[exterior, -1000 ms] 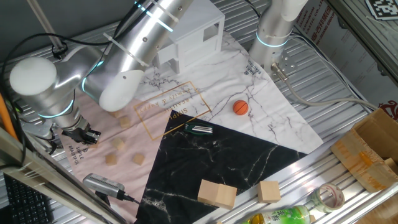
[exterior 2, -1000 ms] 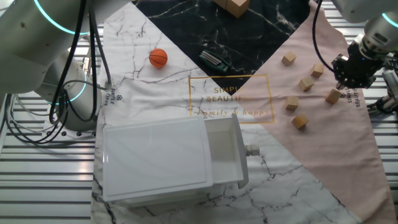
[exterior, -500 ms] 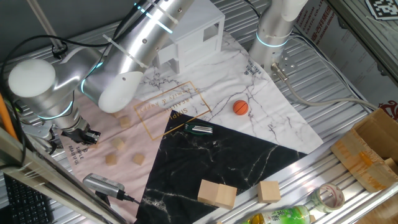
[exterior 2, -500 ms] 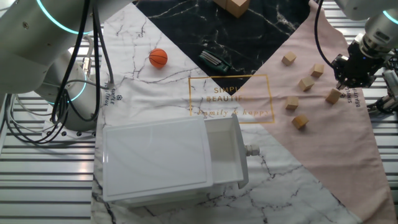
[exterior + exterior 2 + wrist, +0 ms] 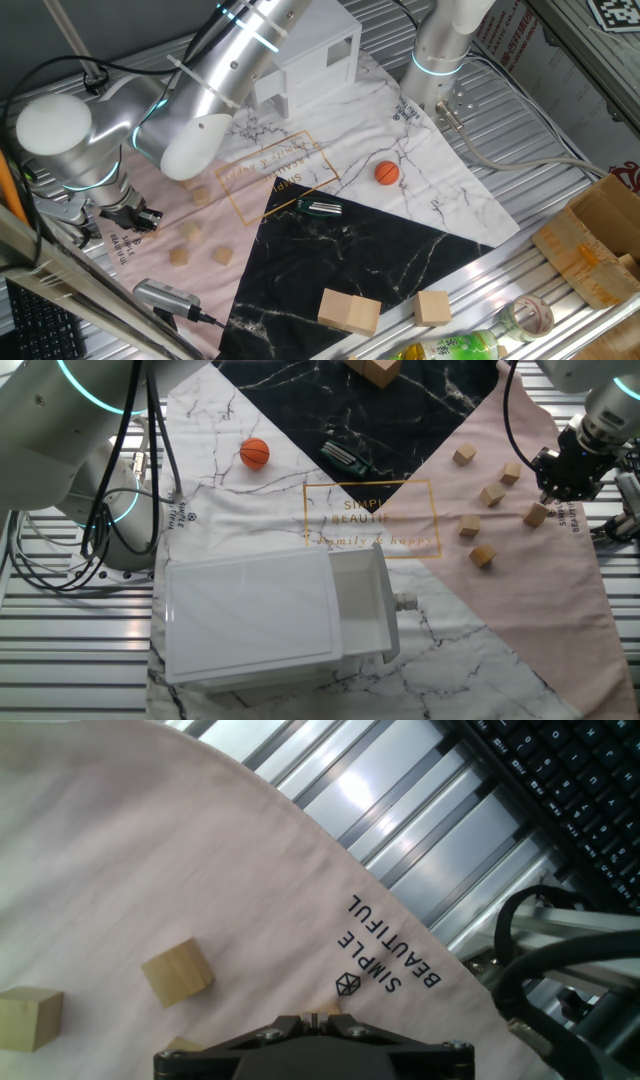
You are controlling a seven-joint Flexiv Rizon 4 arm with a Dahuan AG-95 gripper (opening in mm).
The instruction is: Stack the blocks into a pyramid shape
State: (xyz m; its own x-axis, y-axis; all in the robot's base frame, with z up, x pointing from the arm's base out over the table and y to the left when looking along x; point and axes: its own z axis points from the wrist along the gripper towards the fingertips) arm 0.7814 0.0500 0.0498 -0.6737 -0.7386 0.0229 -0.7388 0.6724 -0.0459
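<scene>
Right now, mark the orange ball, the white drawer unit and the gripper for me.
orange ball [image 5: 254, 453], the other fixed view, centre of the ball.
white drawer unit [image 5: 250, 615], the other fixed view, middle of its top panel.
gripper [image 5: 560, 495], the other fixed view, at its black fingertips above the pink cloth.

Two blocks [image 5: 177, 971] lie apart on the pink cloth [image 5: 150, 840] below me. My hand [image 5: 318, 1016] hides its fingertips. A keyboard [image 5: 560, 780] sits beyond the cloth's edge.

Orange ball [image 5: 387, 173], white drawer unit [image 5: 270, 620], two large wooden blocks [image 5: 349, 311].
</scene>
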